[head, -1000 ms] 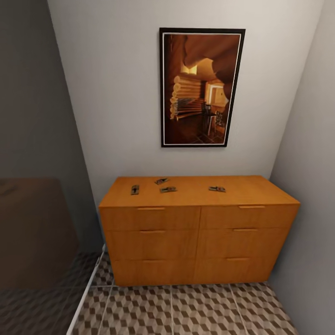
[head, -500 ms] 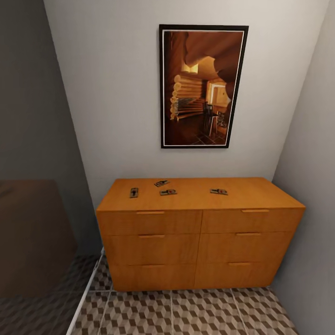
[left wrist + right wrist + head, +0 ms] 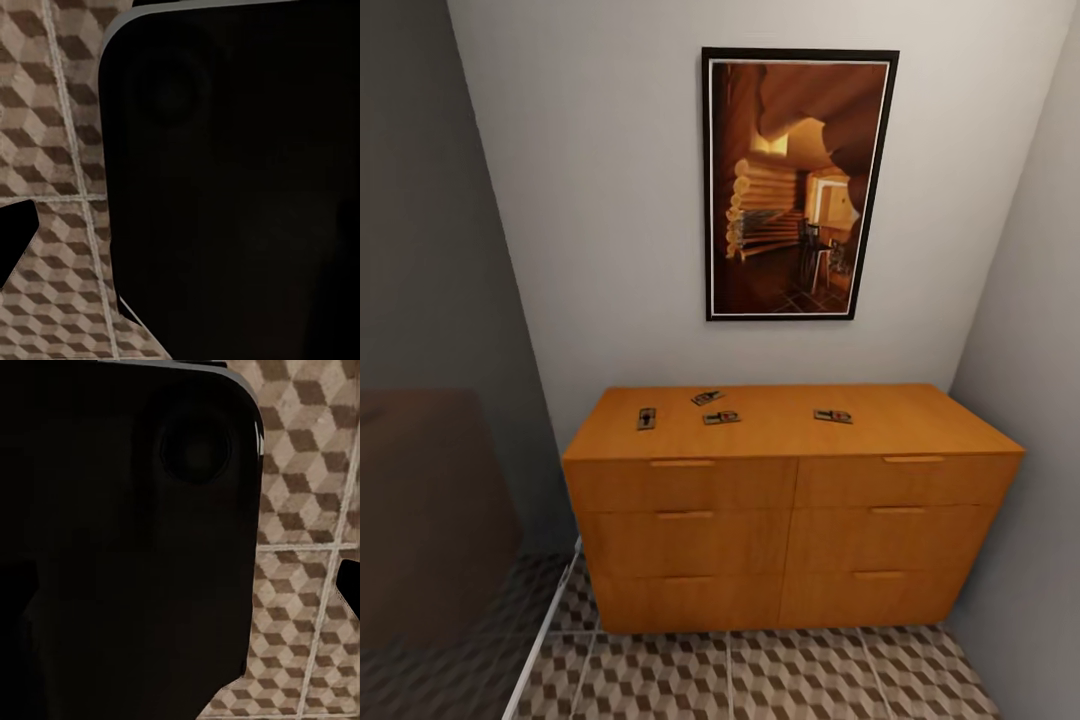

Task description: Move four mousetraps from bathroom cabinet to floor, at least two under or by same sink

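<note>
The four mousetraps (image 3: 721,417) lie flat on top of the cabinet (image 3: 790,500), three toward its left, one nearer the middle. You'll likely find them light, stiff and thin, so pinch each across its board edges. I cannot tell whether your grippers are open or closed.

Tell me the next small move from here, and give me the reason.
Probably roll a little closer to the cabinet. All four mousetraps lie on its top toward the back wall, three at the left half and one right of centre, and no arm reaches over it in the head view.
</note>
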Tool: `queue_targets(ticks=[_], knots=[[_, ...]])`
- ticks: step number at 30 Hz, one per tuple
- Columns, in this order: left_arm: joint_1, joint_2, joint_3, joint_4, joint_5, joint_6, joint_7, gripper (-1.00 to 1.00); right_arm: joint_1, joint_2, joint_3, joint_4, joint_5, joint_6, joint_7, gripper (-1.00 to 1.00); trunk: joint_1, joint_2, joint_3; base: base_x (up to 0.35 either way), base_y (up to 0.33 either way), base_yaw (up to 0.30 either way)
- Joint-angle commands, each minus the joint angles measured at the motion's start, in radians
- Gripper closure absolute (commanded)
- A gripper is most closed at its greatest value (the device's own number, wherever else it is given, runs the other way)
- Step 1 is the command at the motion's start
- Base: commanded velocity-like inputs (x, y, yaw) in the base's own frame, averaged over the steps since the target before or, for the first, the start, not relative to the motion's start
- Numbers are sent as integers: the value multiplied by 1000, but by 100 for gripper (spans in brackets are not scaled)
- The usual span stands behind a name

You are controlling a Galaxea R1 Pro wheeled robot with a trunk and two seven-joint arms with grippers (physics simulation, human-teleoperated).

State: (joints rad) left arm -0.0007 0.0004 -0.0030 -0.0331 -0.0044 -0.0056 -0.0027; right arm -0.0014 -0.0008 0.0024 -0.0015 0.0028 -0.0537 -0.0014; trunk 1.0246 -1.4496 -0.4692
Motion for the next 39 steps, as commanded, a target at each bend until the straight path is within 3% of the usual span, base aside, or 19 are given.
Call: queue_targets(ticks=[1, 12, 39], knots=[[0, 0, 0, -1, 0, -1, 0, -100, 0, 0, 0, 0, 0, -3, 0, -100, 0, 0, -1, 255, 0, 0], [0, 0, 0, -1, -1, -1, 0, -100, 0, -1, 2, 0, 1, -4, 0, -100, 0, 0, -1, 218, 0, 0], [-1, 0, 0, -15, 5, 0, 1, -100, 0, -5, 1, 0, 1, 3, 0, -100, 0, 0, -1, 12, 0, 0]])
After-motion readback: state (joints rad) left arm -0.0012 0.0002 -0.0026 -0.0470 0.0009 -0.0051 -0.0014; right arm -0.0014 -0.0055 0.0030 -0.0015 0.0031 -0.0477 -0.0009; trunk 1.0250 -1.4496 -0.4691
